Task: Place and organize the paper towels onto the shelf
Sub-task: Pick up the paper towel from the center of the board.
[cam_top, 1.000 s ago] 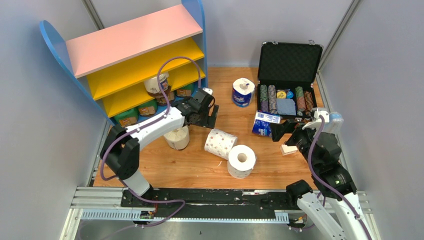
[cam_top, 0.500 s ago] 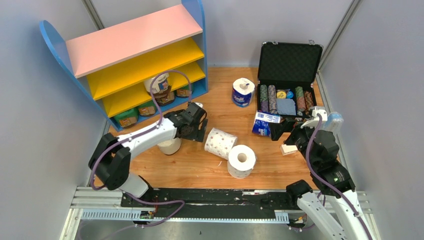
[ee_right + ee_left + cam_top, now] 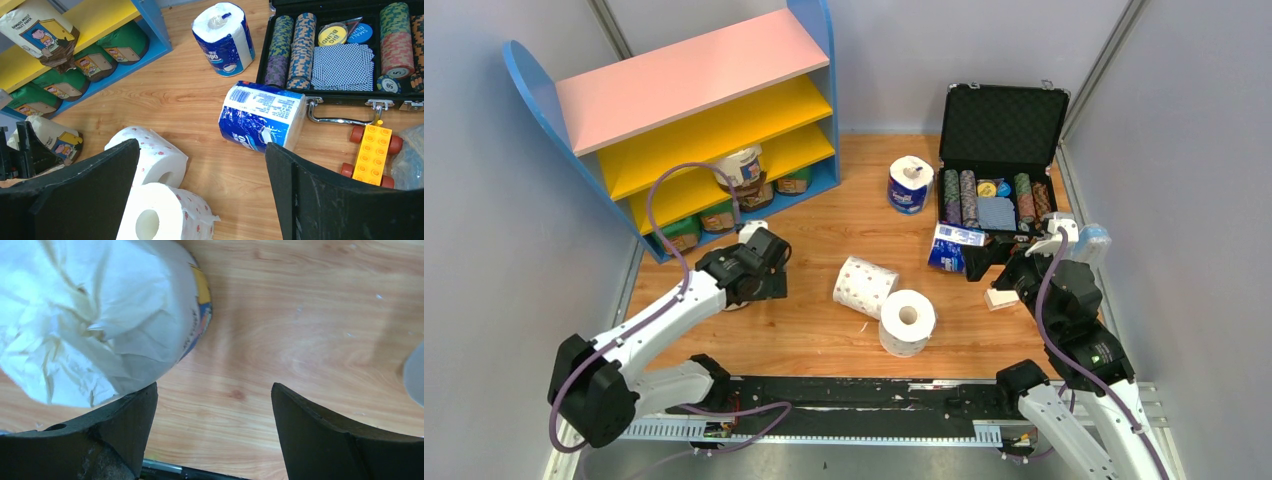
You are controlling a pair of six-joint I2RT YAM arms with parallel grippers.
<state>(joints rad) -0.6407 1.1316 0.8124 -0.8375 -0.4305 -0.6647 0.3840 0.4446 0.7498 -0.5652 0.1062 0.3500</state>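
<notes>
The shelf stands at the far left with green-wrapped paper towels on its bottom board and a cream roll above them. My left gripper hangs open over bare wood. A cream-wrapped roll lies just outside its left finger. Two white flowered rolls lie mid-table. One blue-white roll stands and another lies by the case. My right gripper is open above that lying roll, holding nothing.
An open black case with poker chip stacks and cards sits at the far right. A yellow toy brick car and a plastic bag lie in front of it. Grey walls close in both sides.
My left arm has drawn back from the shelf toward the near left, down over the cream roll on the table, its jaws narrowing slightly. The right arm has not moved.
</notes>
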